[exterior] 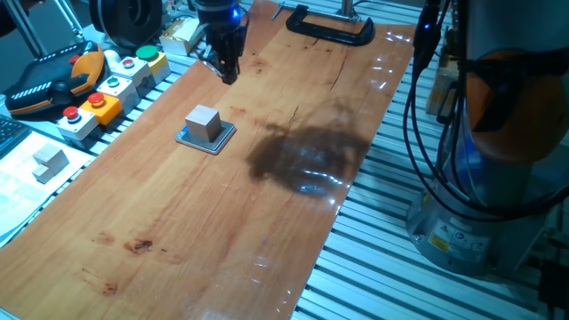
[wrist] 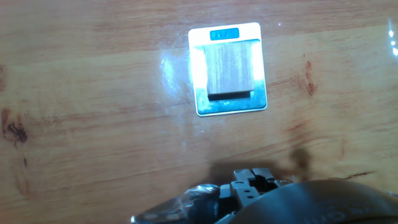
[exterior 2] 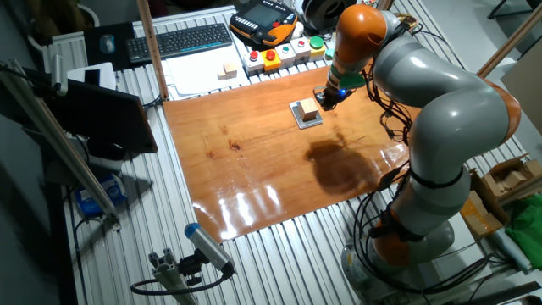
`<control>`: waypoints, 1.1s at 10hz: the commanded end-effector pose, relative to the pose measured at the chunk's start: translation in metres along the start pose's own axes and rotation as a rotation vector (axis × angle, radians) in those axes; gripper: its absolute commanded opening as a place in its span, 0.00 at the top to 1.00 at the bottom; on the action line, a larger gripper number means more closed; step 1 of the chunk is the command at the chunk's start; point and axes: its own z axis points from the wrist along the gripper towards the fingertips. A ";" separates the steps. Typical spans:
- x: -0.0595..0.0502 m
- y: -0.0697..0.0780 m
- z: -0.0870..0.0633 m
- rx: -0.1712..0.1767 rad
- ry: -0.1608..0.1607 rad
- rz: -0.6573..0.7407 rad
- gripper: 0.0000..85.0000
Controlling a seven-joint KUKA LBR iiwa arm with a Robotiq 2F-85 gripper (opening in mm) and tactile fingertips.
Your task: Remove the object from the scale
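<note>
Hanging above the wooden table (exterior: 222, 222), my claw (exterior: 227, 69) is off the cube (exterior: 204, 123) and holds nothing. Its fingers are together, though both fixed views show only a dark cluster at the tip, and the hand view catches just a sliver of hardware at the bottom edge.

The cube sits on the scale (exterior: 218, 140), roughly centred on the dark pad, with the rim showing around it. In the hand view the pair lies ahead of me and up-frame, not under my fingers, so I judge the approach is only starting.

Several things could spoil it from here. If I descend without first centring over the cube, one finger could land on its top face or clip the pad's rim and skid the thin scale across the smooth wood. If I close off-square to its faces, the cube may twist or squirt out. If I lift with a shallow hold, it could drop back onto the pad. A similar pale block (exterior: 50, 160) rests on white paper at the table's edge; that one is not my target.
</note>
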 end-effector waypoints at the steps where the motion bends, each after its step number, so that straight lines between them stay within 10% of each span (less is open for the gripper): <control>1: -0.003 -0.001 0.003 -0.001 -0.005 -0.002 0.99; 11: -0.022 0.006 0.049 0.028 -0.024 0.044 0.99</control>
